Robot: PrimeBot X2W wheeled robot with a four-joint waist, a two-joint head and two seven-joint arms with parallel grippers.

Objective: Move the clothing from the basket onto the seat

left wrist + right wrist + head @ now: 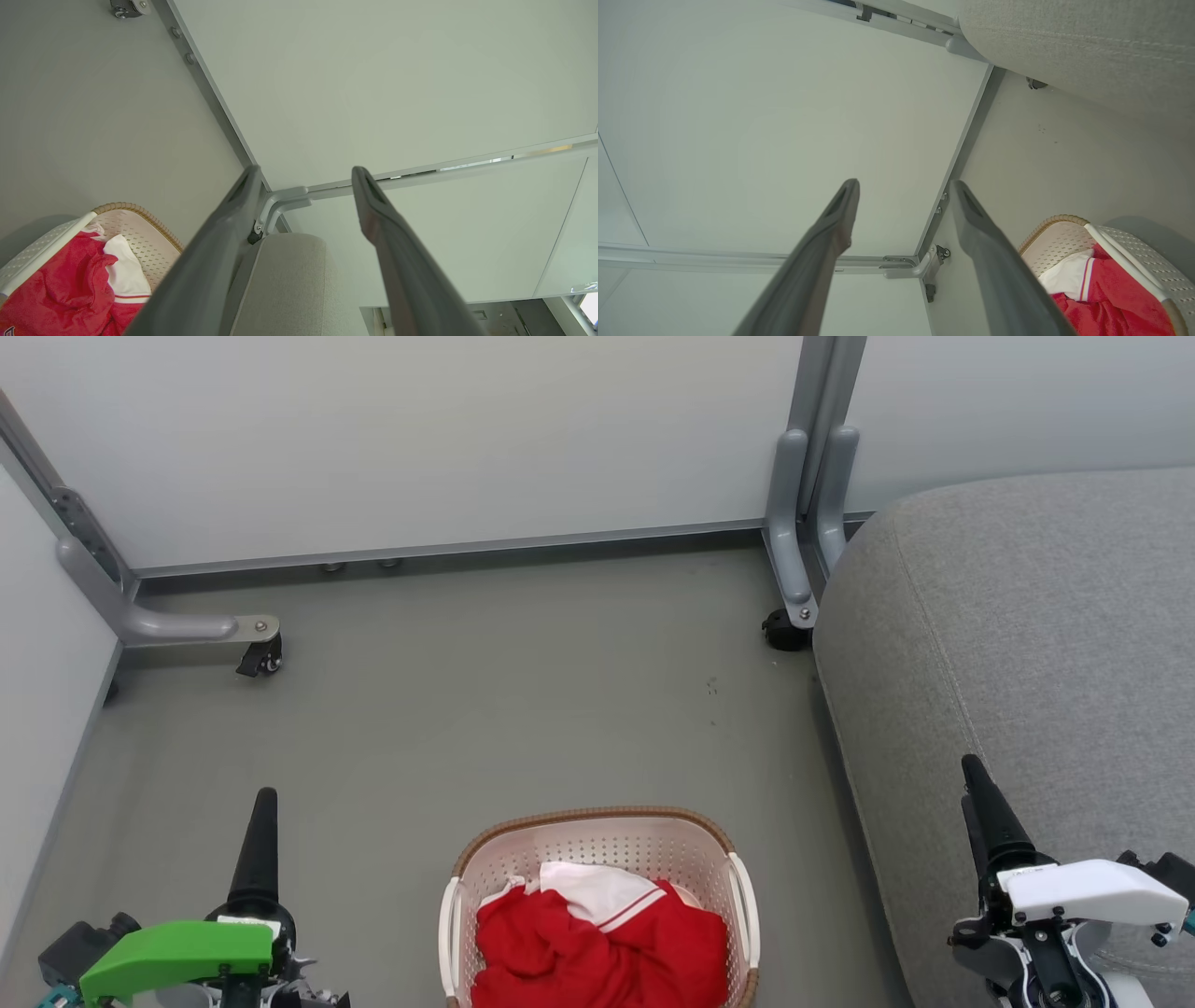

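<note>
The cream basket (579, 818) with a brown rim stands on the floor at the bottom centre of the head view. Inside it lies the red clothing (597, 952), with a white, striped-trim part on top. The grey seat (1027, 644) rises to the right of the basket. My left gripper (266, 800) hovers left of the basket, and its wrist view shows it open (306, 170) and holding nothing. My right gripper (973, 767) hangs over the seat's front edge, open (904, 183) and holding nothing. Both wrist views catch the clothing (60, 289) (1111, 303) low in a corner.
Pale partition panels close off the back and left. Their grey metal legs end in castors (261, 658) (784, 627) on the grey floor (523, 709). Open floor lies between the basket and the back panel.
</note>
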